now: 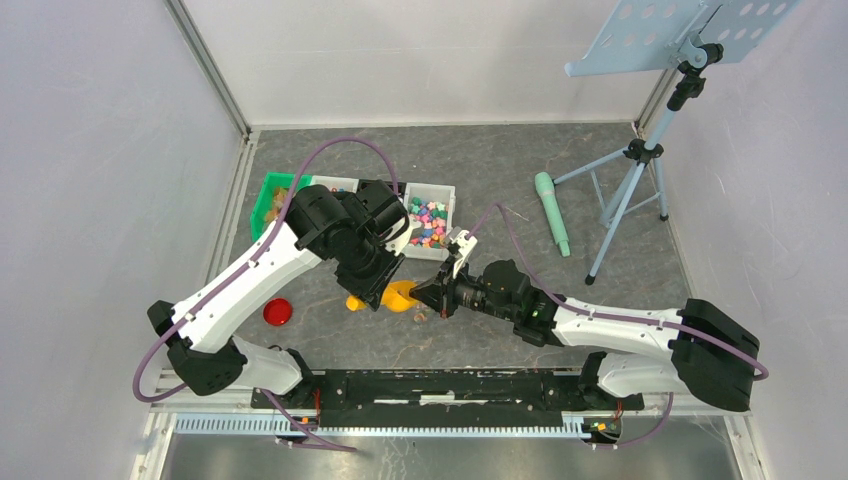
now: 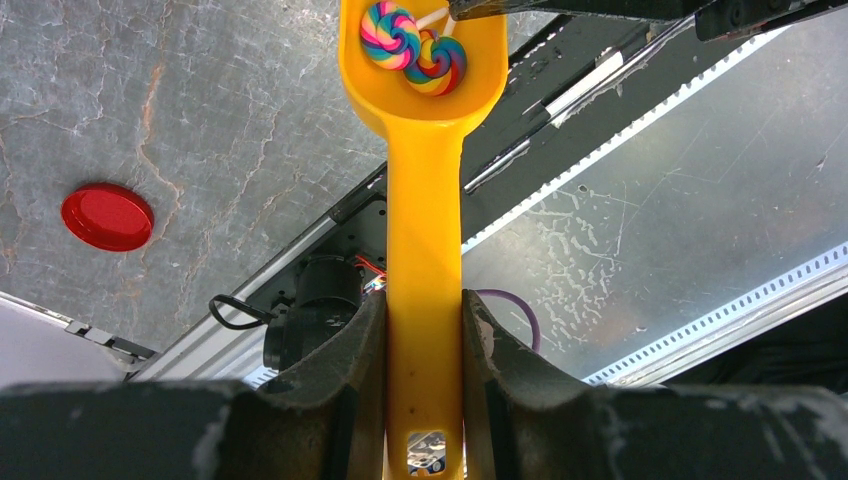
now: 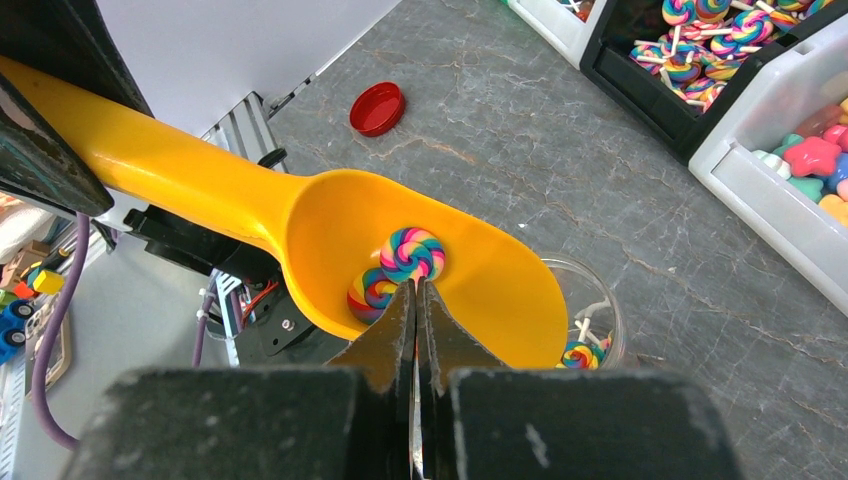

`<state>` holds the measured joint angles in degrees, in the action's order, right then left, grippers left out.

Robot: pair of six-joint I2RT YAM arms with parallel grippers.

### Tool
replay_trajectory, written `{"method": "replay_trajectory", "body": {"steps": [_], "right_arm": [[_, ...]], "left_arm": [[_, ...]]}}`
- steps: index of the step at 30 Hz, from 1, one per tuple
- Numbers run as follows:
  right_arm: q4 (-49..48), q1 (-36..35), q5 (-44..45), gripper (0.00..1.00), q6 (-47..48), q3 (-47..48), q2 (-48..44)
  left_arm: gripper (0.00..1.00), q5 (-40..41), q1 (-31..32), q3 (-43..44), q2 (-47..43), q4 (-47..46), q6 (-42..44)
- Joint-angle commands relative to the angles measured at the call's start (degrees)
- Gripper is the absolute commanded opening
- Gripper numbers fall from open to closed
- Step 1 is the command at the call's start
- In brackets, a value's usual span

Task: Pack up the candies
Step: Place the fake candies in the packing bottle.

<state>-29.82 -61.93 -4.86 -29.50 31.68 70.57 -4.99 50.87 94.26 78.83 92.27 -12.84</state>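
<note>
Left tool (image 2: 424,312) clamps the orange scoop (image 2: 424,200) by its handle. Right tool (image 3: 415,298), closed, points at the candies (image 3: 412,253) in its bowl, above a jar (image 3: 598,292). We judge them light and brittle; hold them by the sticks.

Yellow-orange scoop (image 3: 190,180), candies (image 3: 412,254) swirled in pink, blue and yellow stripes, plain red lid (image 3: 377,108), grey surface (image 3: 520,130) veined like marble.

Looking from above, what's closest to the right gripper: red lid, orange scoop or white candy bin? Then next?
1. Orange scoop, right at the right gripper's tips.
2. White candy bin, behind it.
3. Red lid, far left.
</note>
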Motion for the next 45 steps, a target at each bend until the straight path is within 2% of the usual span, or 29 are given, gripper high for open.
{"method": "replay_trajectory", "body": {"steps": [1, 27, 40, 45], "right_arm": [[0.55, -1.29, -1.00, 0.00, 0.34, 1.06, 0.76], [2.02, -1.56, 0.01, 0.00, 1.86, 2.29, 0.81], [1.70, -1.61, -0.76, 0.00, 1.00, 3.68, 0.92], [7.34, -1.20, 2.83, 0.02, 2.65, 8.06, -0.84]], "left_arm": [[0.02, 1.19, 0.13, 3.11, -0.33, -0.46, -0.57], [0.02, 4.20, 0.02, 10.16, 3.79, -1.40, -0.44], [0.02, 6.33, 0.01, 11.32, 2.95, -1.37, -0.34], [0.02, 7.01, 0.02, 9.73, 0.37, -0.56, -0.73]]}}
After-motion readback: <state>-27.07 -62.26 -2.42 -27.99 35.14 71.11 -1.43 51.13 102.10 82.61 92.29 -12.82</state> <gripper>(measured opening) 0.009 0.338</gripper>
